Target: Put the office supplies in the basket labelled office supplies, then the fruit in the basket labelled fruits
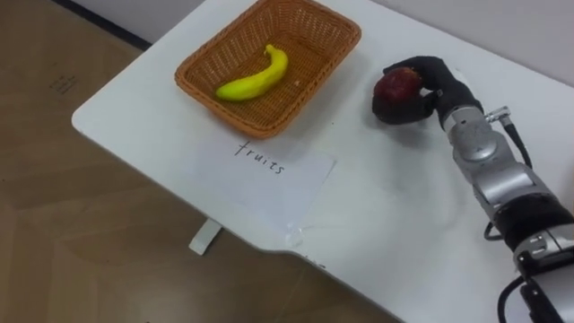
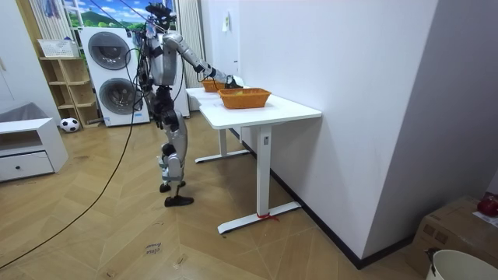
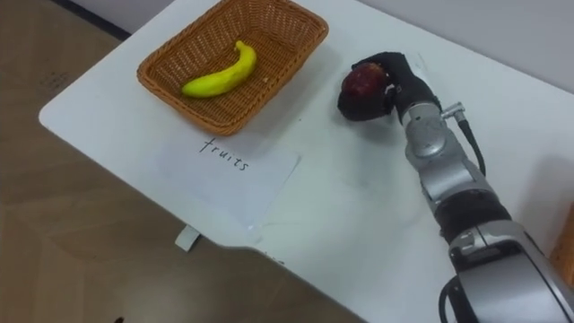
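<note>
A wicker fruit basket (image 1: pixel 269 65) (image 3: pixel 230 61) stands at the far left corner of the white table (image 1: pixel 359 206), with a yellow banana (image 1: pixel 255 77) (image 3: pixel 220 74) lying in it. Just to the right of the basket my right hand (image 1: pixel 421 97) (image 3: pixel 386 94) is shut on a dark red apple (image 1: pixel 396 85) (image 3: pixel 363 81), held low over the table top. In the room view I stand at the table's long side with my right arm stretched towards the baskets (image 2: pixel 244 96).
A paper sheet (image 1: pixel 269 170) marked as the fruit label lies in front of the basket near the table's edge. A second orange basket (image 2: pixel 212 84) stands further along the table. Washing machines (image 2: pixel 109 74) and a white drawer unit (image 2: pixel 27 148) stand behind me.
</note>
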